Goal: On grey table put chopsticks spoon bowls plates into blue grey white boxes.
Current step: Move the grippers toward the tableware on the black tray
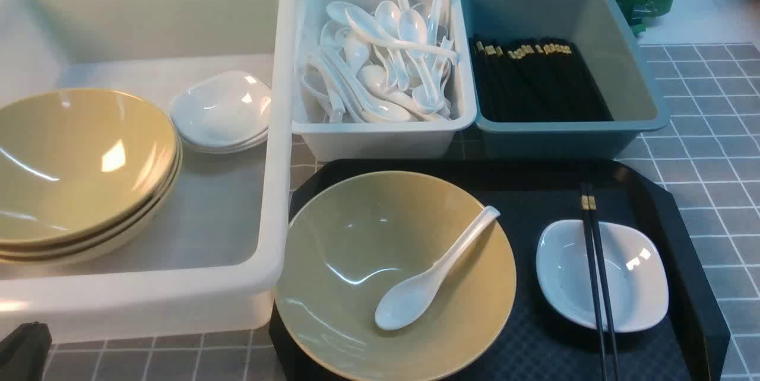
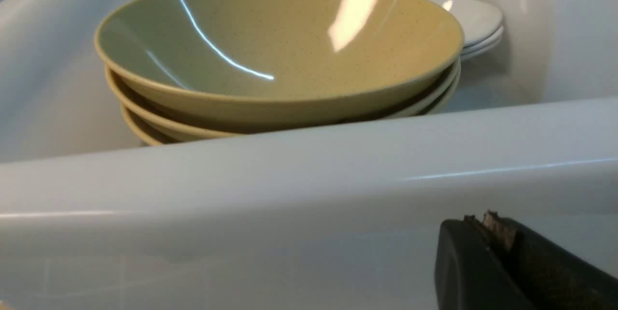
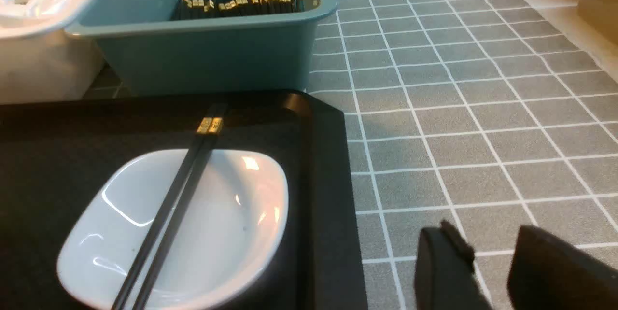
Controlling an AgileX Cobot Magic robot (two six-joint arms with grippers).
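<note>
Chopsticks [image 1: 597, 274], one black pair, are lying across the small white plate [image 1: 632, 286] at the lower right of the front frame, gold bands pointing toward the top. Plate is sitting on the black tray [image 1: 534, 191]. Olive-yellow bowl [image 1: 350, 262] is sitting on the same tray at lower centre, with the white spoon [image 1: 436, 271] resting inside it, handle reaching toward the rim at the upper right. Large white tub [image 1: 279, 132] is filling the left side, holding a stack of bowls [image 1: 77, 161] and, just beside it, a stack of plates [image 1: 222, 108]. White bin [image 1: 380, 137] at upper centre is holding a heap of spoons [image 1: 380, 60]. Blue-grey bin [image 1: 558, 140], just beside it at upper right, is holding bundled chopsticks [image 1: 540, 81]. Grey desk [image 1: 712, 132] is showing along the right edge. Left hand [image 2: 490, 225] is sitting low outside the tub's near wall, fingers pressed together, gripping nothing. Right hand [image 3: 492, 271] is hanging over bare desk just beside the tray's edge, fingers parted, nothing between them.
</note>
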